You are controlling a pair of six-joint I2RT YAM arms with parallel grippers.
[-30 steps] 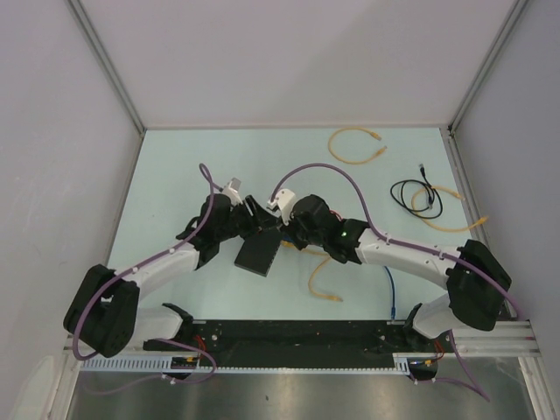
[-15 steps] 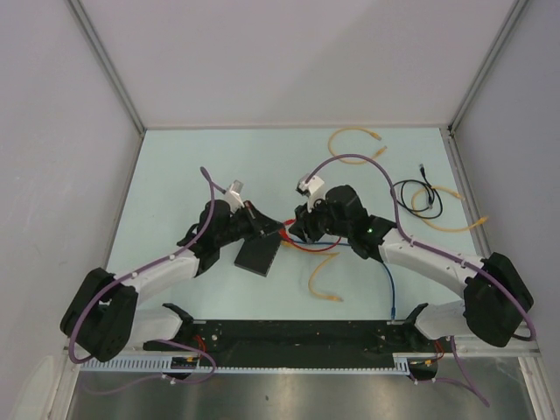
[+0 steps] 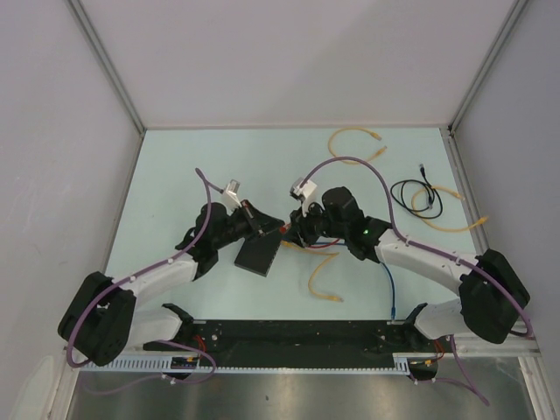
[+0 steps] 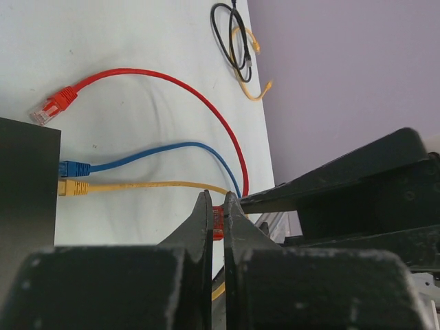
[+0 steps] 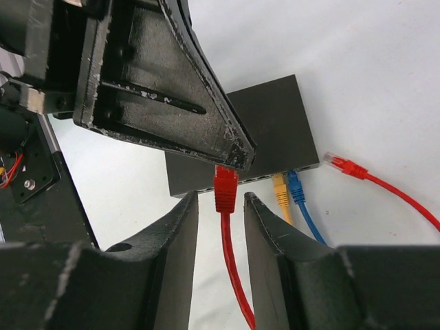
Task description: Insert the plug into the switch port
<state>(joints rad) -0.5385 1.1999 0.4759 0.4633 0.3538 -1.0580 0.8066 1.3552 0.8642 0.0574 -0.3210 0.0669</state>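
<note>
The switch point(image 3: 258, 255) is a flat black box lying on the table; it also shows in the left wrist view point(image 4: 27, 199) and the right wrist view point(image 5: 261, 130). A yellow plug point(image 5: 280, 190) and a blue plug point(image 5: 295, 187) sit in its sockets. My left gripper point(image 4: 217, 196) is shut on a red plug point(image 4: 218, 221), held above the table just right of the switch point(image 3: 269, 226). My right gripper point(image 5: 221, 199) is open, with one finger on each side of that red plug point(image 5: 225, 189) and its cable, not touching them. The cable's other red plug point(image 5: 344, 165) lies loose on the table.
A yellow cable point(image 3: 354, 144) lies at the back. A black cable coil point(image 3: 418, 197) and another yellow cable point(image 3: 455, 214) lie at the right. A short yellow cable point(image 3: 324, 284) and the blue cable point(image 3: 391, 289) run toward the near rail. White walls close in the sides.
My right gripper pulled back to the right, away from the left gripper, then edged back left toward it. The left gripper stays by the switch with the red plug.
</note>
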